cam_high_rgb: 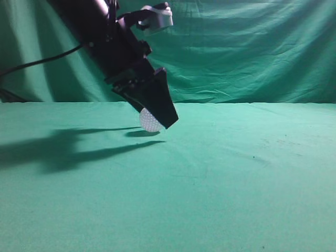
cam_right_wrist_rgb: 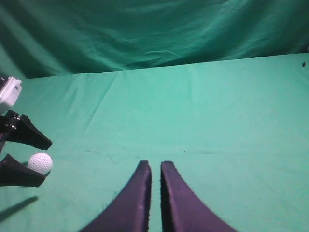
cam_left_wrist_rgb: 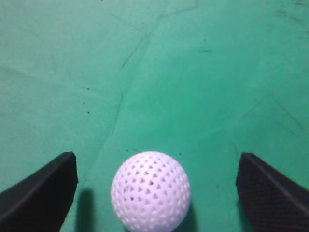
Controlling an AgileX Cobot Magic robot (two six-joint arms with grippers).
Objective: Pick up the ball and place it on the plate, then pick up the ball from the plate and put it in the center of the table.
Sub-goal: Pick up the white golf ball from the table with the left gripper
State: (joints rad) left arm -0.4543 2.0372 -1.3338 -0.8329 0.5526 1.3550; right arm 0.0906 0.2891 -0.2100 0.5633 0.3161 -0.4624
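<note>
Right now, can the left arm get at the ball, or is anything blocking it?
Probably yes. The left gripper is open with its fingers either side of the white perforated ball, gaps on both sides, and nothing but green cloth nearby. The right gripper sits shut, well clear.

The ball point(cam_left_wrist_rgb: 150, 190) is white, its shell patterned all over with small round holes in neat rows; from the exterior view it reads as a pale dotted sphere point(cam_high_rgb: 150, 120). The surface point(cam_high_rgb: 220, 178) is covered in green cloth, creased in faint darker lines and flecked with a few tiny dark specks. The backdrop point(cam_high_rgb: 252, 47) is a deeper green fabric with shadowed folds. The left tool point(cam_left_wrist_rgb: 154, 186) is black, its fingers point(cam_left_wrist_rgb: 270, 191) showing a fine cross-hatched texture. The right tool point(cam_right_wrist_rgb: 155, 183) is black too. A white-grey camera housing point(cam_high_rgb: 157, 17) sits on the black left arm point(cam_high_rgb: 113, 44). Dark shadows point(cam_high_rgb: 63, 149) fall across the green cloth.
</note>
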